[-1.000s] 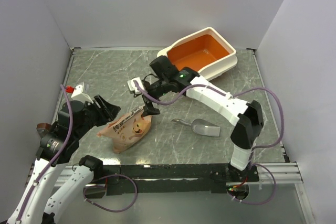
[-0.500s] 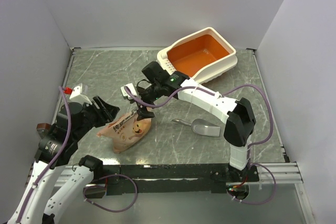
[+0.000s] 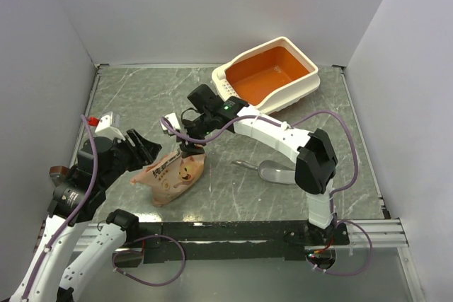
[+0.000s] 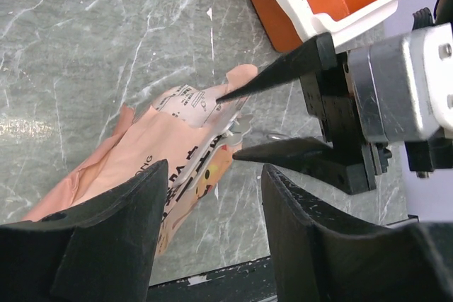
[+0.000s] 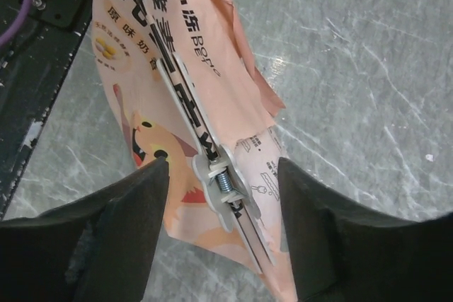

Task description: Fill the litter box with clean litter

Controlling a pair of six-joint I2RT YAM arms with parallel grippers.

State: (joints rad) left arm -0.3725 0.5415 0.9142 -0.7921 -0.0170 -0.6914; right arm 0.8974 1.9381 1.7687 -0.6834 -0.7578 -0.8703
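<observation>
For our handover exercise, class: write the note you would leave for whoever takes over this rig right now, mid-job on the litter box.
Left gripper: jaws open, empty, beside the pink printed bag's end.
Right gripper: jaws open, straddling the bag's clipped top, not closed on it.
Litter box: far right, orange floor bare.
Metal scoop: on the table, apart from both arms.
Done: nothing poured.
To do: open bag, fill box.

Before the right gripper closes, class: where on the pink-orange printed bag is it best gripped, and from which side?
Probably at the end carrying the white spring clip, coming down from above. The bag stands upright on the table; its faces offer little to pinch, while the clipped ridge stands proud. The open right gripper straddles that ridge.
</observation>
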